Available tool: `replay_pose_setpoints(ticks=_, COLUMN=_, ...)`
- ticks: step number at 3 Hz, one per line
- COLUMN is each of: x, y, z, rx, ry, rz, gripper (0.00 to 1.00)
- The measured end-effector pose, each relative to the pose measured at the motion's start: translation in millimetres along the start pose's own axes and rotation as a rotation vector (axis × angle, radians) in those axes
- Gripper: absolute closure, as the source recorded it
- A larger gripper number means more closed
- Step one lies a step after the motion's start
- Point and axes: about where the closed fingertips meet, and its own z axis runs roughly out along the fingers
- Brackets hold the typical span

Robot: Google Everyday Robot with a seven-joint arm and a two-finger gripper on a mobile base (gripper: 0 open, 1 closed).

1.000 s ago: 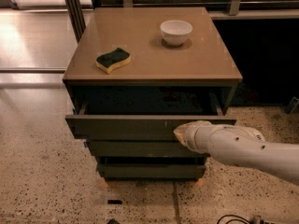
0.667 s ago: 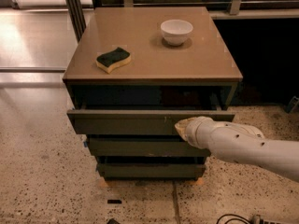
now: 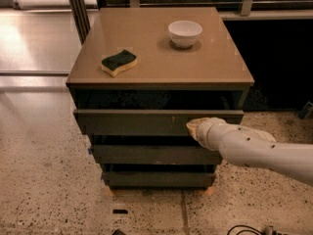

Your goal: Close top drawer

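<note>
The top drawer (image 3: 132,122) of the dark cabinet is a wide, plain, handleless front panel. It stands slightly out from the cabinet, with a dark gap above it under the tabletop. My gripper (image 3: 191,127) comes in from the right at the end of my white arm. Its tip rests against the right part of the drawer front.
On the brown cabinet top (image 3: 161,53) lie a green-and-yellow sponge (image 3: 119,62) at the left and a white bowl (image 3: 185,33) at the back. Two lower drawer fronts (image 3: 156,154) sit below. Speckled floor surrounds the cabinet; cables (image 3: 244,229) lie at the bottom right.
The top drawer has slid in toward the cabinet with my gripper pressed against its front. The open gap is narrower than before.
</note>
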Motion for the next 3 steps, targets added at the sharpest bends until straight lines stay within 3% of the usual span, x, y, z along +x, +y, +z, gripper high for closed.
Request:
replay_pose_setpoints(ticks=2, x=-12.7, y=-25.0, z=15.1, rx=0.050, ry=-0.051, rz=0.034, gripper=1.00)
replay_pose_setpoints(ticks=3, x=-12.7, y=-25.0, z=15.1, rx=0.050, ry=-0.051, rz=0.034, gripper=1.00)
